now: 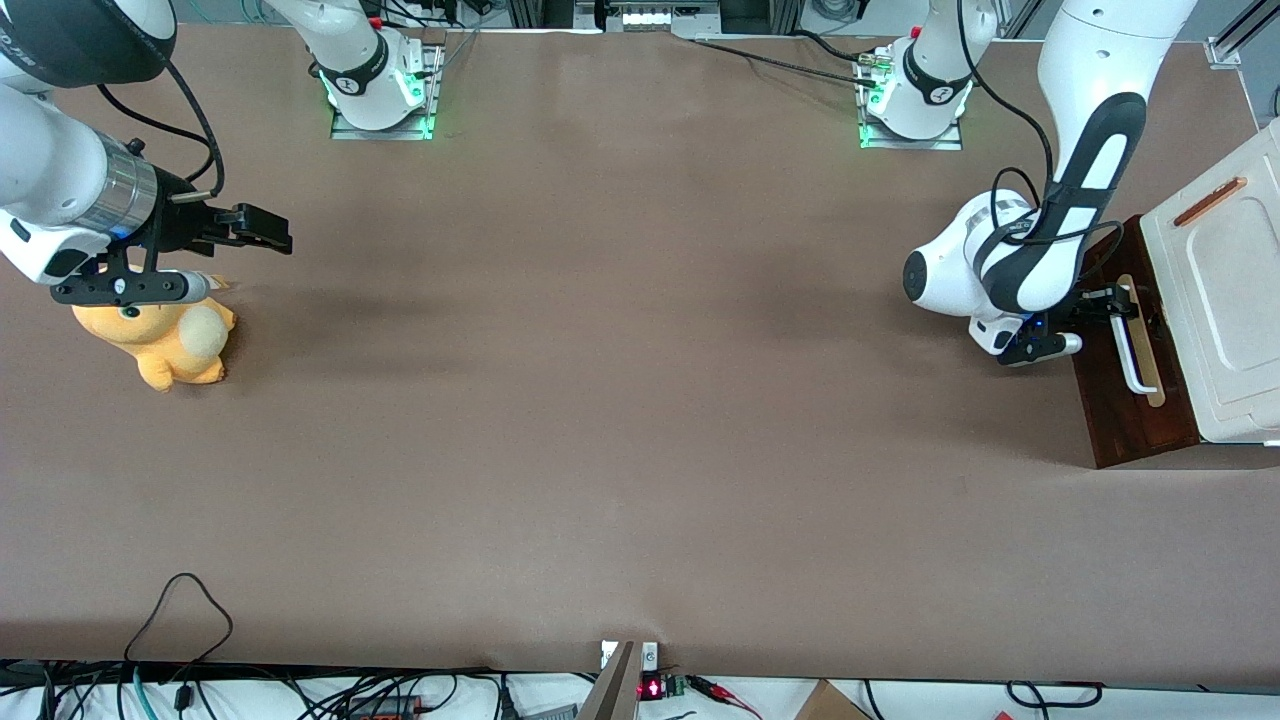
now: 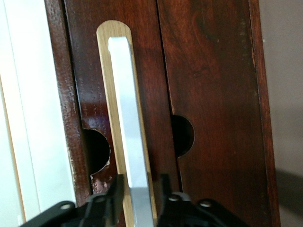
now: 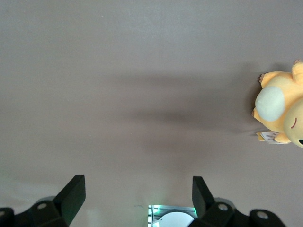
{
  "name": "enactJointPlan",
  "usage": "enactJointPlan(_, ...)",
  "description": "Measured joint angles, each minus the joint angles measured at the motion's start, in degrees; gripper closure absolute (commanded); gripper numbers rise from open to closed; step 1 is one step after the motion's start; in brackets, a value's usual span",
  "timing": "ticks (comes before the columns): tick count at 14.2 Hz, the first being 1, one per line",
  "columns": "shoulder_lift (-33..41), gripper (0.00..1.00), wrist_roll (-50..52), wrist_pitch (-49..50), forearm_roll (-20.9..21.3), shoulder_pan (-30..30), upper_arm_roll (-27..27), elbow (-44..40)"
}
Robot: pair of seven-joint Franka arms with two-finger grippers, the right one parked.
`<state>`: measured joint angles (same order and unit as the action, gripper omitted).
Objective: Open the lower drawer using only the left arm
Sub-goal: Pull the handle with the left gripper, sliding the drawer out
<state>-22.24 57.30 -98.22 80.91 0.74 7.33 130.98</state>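
The lower drawer's dark reddish-brown front faces the table middle, below the cream-white cabinet top. Its white bar handle lies on a pale wood strip. The left arm's black gripper is at the end of the handle farther from the front camera. In the left wrist view the drawer front fills the frame, and the gripper is open with one finger on each side of the handle, a small gap showing. No light wood inside shows.
An orange plush toy lies toward the parked arm's end of the table; it also shows in the right wrist view. The small orange-brown strip lies on the cabinet top. Cables hang at the table edge nearest the front camera.
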Motion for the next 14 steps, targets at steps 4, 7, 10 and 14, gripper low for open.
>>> enactJointPlan(4,0.03,1.00,0.86,0.03,0.00,-0.02,0.05,-0.03)
enactJointPlan(7,0.03,1.00,0.92,0.02,0.00,-0.02,0.06,-0.04)
enactJointPlan(10,0.03,1.00,0.92,-0.01,0.00,-0.03,0.08,-0.06)
enactJointPlan(14,0.02,1.00,0.92,-0.10,-0.07,-0.76,0.29,-0.03)
